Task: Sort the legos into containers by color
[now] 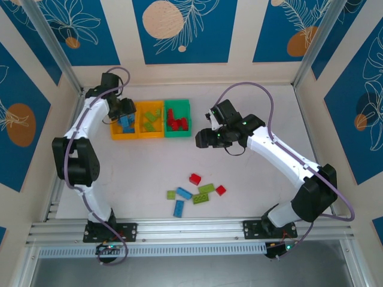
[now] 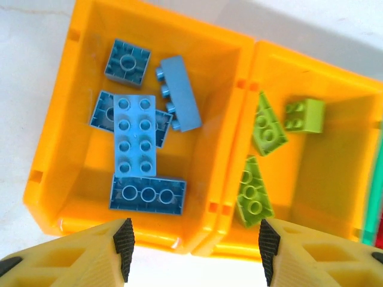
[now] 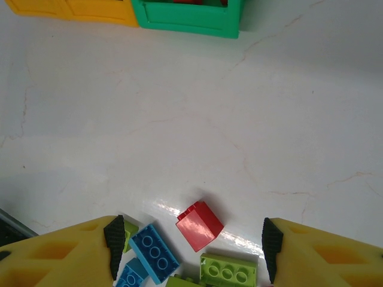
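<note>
My left gripper (image 1: pixel 125 119) hovers open over the left orange container (image 1: pixel 116 136), with nothing between its fingers (image 2: pixel 124 246). Several blue legos lie in that container (image 2: pixel 54 179); a light blue oblong one (image 2: pixel 134 136) rests on top. The middle orange container (image 2: pixel 317 66) holds lime green legos (image 2: pixel 266 125). Red legos (image 1: pixel 176 121) fill the green container (image 1: pixel 178 134). My right gripper (image 1: pixel 202 139) is open and empty, right of the green container. In the right wrist view a red lego (image 3: pixel 199 226), a blue one (image 3: pixel 154 253) and a green one (image 3: pixel 227 270) lie on the table below.
A loose cluster of red (image 1: pixel 195 178), blue (image 1: pixel 179 208) and green (image 1: pixel 206 188) legos lies near the front middle of the white table. An aluminium rail (image 1: pixel 191 230) runs along the near edge. The green container's front wall (image 3: pixel 185 24) stands at the top of the right wrist view.
</note>
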### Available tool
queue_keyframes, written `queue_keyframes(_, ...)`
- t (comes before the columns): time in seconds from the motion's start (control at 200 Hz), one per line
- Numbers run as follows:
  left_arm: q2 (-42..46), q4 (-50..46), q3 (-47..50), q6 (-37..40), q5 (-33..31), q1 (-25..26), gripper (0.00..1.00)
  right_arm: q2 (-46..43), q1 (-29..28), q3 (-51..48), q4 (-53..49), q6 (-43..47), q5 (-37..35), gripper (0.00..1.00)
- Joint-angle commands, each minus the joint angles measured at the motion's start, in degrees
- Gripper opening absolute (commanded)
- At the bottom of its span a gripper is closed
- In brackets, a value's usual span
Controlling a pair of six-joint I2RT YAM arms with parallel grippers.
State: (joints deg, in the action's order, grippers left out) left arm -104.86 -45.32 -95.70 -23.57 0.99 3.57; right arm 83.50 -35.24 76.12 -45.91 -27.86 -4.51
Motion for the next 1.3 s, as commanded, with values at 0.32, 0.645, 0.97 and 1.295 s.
queue_keyframes(0.32,36.82,13.81,21.7,26.86,19.44,13.55,0.62,1.96,-7.86,-8.0,-2.15,-7.5,0.41,0.68)
queue_keyframes(0.645,52.12,7.53,34.72,56.4,29.92,19.67,0.84,13.66,-17.52,-6.67,-0.65,3.0,-3.31,0.73)
queue_keyframes(0.97,53.73,1.33,37.99,64.35,34.62,20.22,1.0,23.87,-19.01,-3.34,-0.94,6.97,-9.89,0.66)
queue_keyframes(1.295,52.79,3.66,39.95,63.79,34.84,20.42,1.0,24.65,-18.28,-1.52,-0.86,5.95,-12.7,0.7)
